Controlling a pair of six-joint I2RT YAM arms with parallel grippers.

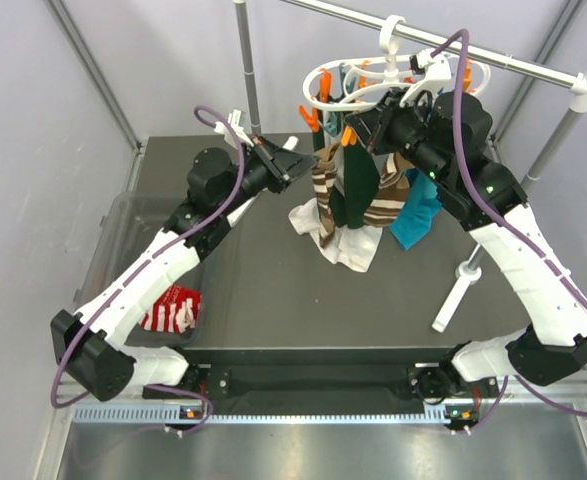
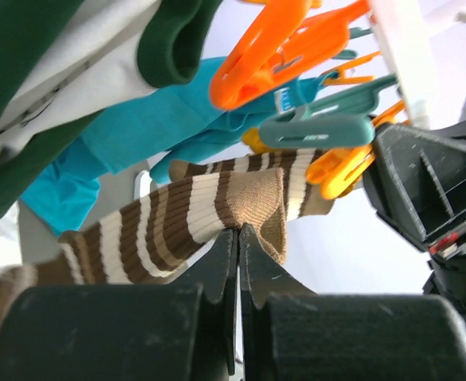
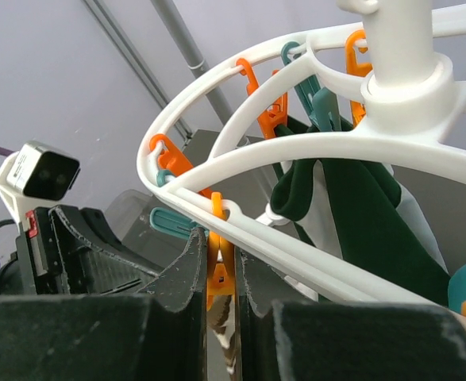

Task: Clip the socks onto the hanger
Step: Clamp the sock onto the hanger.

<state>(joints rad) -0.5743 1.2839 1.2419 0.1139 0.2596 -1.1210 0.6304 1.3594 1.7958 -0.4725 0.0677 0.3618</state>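
Note:
The white hanger (image 1: 393,75) hangs by its hook from the rail, ringed with orange and teal clips. My left gripper (image 2: 239,230) is shut on the edge of a brown-and-cream striped sock (image 2: 177,218), holding it up just under the clips (image 2: 328,127). In the top view that gripper (image 1: 308,160) is left of the hanger, the sock (image 1: 325,190) drooping beside it. My right gripper (image 3: 221,258) is shut on an orange clip (image 3: 221,274) under the hanger ring (image 3: 296,151), with striped fabric (image 3: 228,349) showing below it. A red-and-white sock (image 1: 171,308) lies in the bin.
Dark green-and-white socks (image 1: 358,195), a teal sock (image 1: 418,210) and another striped sock (image 1: 385,200) hang from the hanger. The grey rail (image 1: 493,60) crosses the back, with a white pole foot (image 1: 458,290) at right. A clear bin (image 1: 123,230) sits at the table's left edge.

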